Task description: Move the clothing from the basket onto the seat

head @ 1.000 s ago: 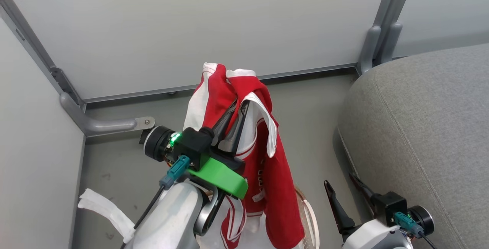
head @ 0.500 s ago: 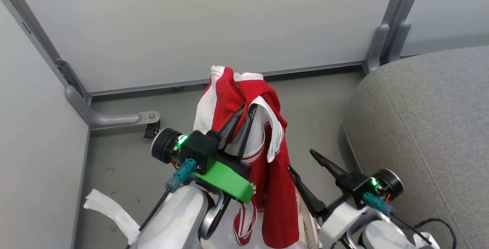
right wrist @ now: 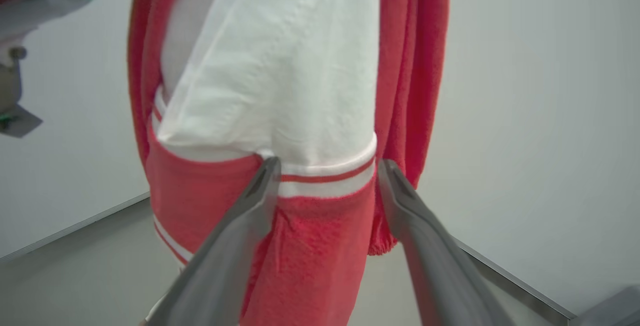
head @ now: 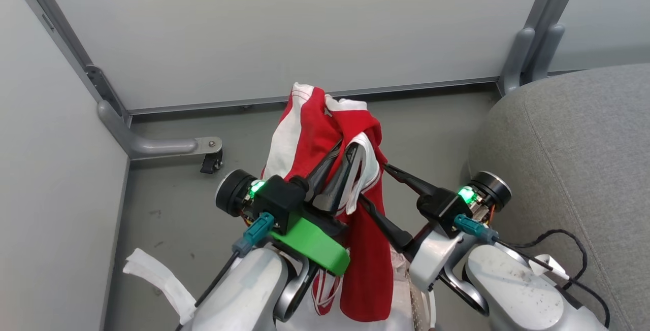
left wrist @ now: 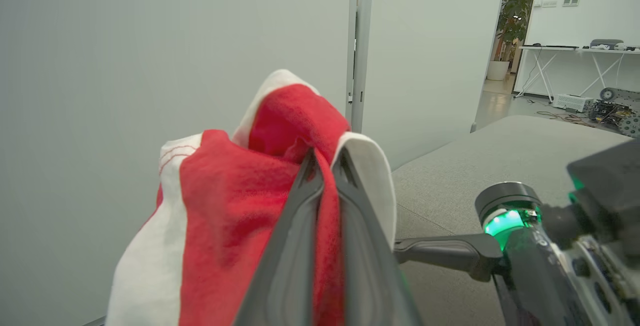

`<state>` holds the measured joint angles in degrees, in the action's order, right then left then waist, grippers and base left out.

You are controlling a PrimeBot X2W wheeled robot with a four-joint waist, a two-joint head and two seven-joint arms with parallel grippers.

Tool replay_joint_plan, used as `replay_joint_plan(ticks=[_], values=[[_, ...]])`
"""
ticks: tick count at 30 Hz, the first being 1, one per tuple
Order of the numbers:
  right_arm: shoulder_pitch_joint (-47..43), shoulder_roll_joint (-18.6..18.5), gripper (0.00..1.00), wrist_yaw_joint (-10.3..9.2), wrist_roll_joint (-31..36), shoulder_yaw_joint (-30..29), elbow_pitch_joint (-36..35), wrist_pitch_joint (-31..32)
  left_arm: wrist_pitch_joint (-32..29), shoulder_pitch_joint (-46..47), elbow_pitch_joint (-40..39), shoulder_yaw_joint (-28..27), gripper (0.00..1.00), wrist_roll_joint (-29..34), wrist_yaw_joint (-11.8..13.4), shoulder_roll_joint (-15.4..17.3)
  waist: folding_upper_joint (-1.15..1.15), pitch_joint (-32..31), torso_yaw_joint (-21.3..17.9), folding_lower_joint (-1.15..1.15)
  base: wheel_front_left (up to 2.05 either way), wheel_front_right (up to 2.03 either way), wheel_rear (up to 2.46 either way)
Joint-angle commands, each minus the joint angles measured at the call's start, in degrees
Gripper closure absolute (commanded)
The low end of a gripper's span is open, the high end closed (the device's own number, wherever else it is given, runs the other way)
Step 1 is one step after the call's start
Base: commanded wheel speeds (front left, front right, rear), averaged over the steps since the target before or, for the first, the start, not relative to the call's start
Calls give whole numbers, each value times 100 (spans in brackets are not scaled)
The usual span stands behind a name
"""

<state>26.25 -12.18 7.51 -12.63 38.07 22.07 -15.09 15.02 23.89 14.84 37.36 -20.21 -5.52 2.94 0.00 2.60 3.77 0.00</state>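
Clothing held up out of the basket, with a second gripper lining up on it.

Head view: the left gripper (head: 348, 145) is clenched on a bunched fold of the clothing (head: 310, 128), holding it high so the rest drapes straight down towards the basket (head: 417, 313), whose perforated wall peeks in at the bottom edge; the right gripper (head: 373, 181), fingers spread, reaches in from the side of the seat (head: 569, 133), probably for a second hold so the cloth will not drag on the way across. Left wrist view: both fingers pinch red cloth, white trim folded over their tips; the grey seat lies beyond. Right wrist view: the parted fingers straddle a white striped band, not yet closed on it.
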Motion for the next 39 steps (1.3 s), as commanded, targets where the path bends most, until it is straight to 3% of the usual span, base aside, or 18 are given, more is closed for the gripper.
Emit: replay_joint_plan(ticks=[1, 12, 34, 35, 36, 38, 39], values=[[107, -54, 0, -4, -90, 48, 59, -12, 23, 89, -62, 41, 100, -30, -34, -3, 0, 14, 27, 0, 0, 0, 0], [598, -230, 0, -4, -478, 315, 255, -12, 23, 93, -124, 359, 100, -80, -150, -4, 0, 27, 192, 0, 0, 0, 0], [673, -105, 0, -4, -83, 286, 66, -12, 23, 203, -133, 998, 100, -279, -209, -5, 0, 68, 423, 0, 0, 0, 0], [665, -93, 15, -4, -58, 264, 61, -12, 23, 205, -122, 1015, 100, -279, -210, -6, 0, 74, 433, 0, 0, 0, 0], [657, -86, 56, -4, -37, 249, 58, -12, 23, 207, -114, 1025, 100, -285, -210, -6, 0, 79, 439, 0, 0, 0, 0], [636, -66, 100, -5, -14, 217, 50, -12, 23, 226, -90, 1030, 100, -308, -210, -6, 0, 85, 450, 0, 0, 0, 0], [624, -54, 100, -5, 7, 209, 44, -12, 23, 234, -79, 1031, 100, -303, -209, -6, 0, 87, 453, 0, 0, 0, 0]])
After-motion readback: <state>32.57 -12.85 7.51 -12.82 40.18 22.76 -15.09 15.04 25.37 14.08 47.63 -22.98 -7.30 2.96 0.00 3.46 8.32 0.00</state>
